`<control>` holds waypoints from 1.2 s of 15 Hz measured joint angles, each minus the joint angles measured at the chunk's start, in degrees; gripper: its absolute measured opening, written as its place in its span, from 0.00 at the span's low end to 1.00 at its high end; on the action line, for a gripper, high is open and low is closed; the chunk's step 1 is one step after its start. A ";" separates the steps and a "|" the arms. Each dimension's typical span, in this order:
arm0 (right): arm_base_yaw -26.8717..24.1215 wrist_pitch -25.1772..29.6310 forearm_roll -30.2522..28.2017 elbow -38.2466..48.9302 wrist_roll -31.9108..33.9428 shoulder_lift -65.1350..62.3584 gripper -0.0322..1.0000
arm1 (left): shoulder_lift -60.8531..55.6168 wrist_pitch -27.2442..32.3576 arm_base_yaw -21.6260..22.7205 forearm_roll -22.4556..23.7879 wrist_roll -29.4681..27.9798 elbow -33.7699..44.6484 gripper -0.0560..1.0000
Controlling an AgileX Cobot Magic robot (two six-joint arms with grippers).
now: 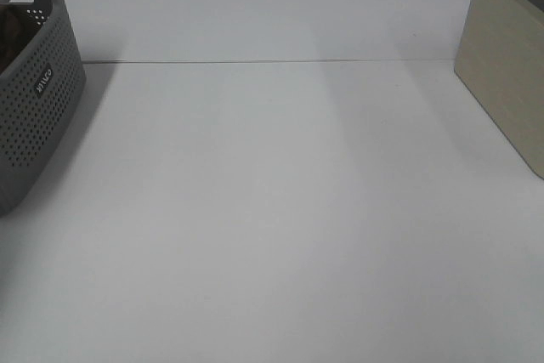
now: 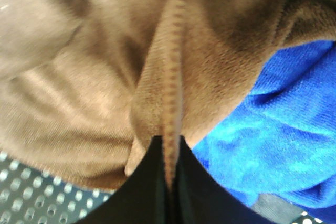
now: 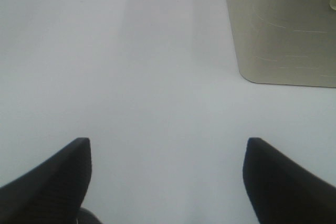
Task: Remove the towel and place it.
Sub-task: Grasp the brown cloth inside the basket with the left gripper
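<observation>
The left gripper (image 2: pixel 169 146) is clamped on the towel (image 2: pixel 89 93). Its two black fingers (image 2: pixel 152 187) meet with a stitched hem of the brown terry cloth pinched upright between them. The rest of the towel lies bunched in loose folds beyond the fingertips. It sits inside the grey perforated basket (image 1: pixel 38 116), whose dotted plastic shows in the left wrist view under the towel's edge. A bright blue cloth (image 2: pixel 283 129) lies in the same basket, touching the towel, which partly covers it on one side.

In the high view the basket stands at the left edge of the white table (image 1: pixel 272 227), toward the far left corner and partly out of frame. Only a dark patch shows over its rim, too small to identify. Neither arm appears in this view.

The right gripper (image 3: pixel 168 145) hangs over bare table with its jaws wide apart and nothing between them. Ahead of it stands a beige bin (image 3: pixel 283 35) with rounded corners and a dark rim, resting on the table. In the high view the same bin stands at the right edge of the table, toward the far right corner, well apart from the basket. A thin seam line runs across the table surface from the basket side to the bin side.
</observation>
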 joint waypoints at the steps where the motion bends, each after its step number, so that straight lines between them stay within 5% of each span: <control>1: 0.00 0.00 0.00 0.00 0.00 0.00 0.77 | -1.09 0.23 0.00 -0.06 -1.32 0.00 0.05; 7: 0.00 0.00 0.00 0.00 0.00 0.00 0.77 | -11.63 3.55 0.00 -3.55 -11.80 0.00 0.05; 11: 0.00 -0.06 0.00 0.00 0.00 0.00 0.77 | -20.17 3.78 0.00 -11.92 -18.56 0.00 0.05; 14: 0.00 -0.06 0.00 0.00 0.00 0.00 0.77 | -24.12 3.90 0.00 -18.62 -20.34 0.00 0.05; 18: 0.00 -0.06 0.00 0.00 0.00 0.00 0.77 | -28.19 3.95 0.00 -19.65 -20.34 0.00 0.05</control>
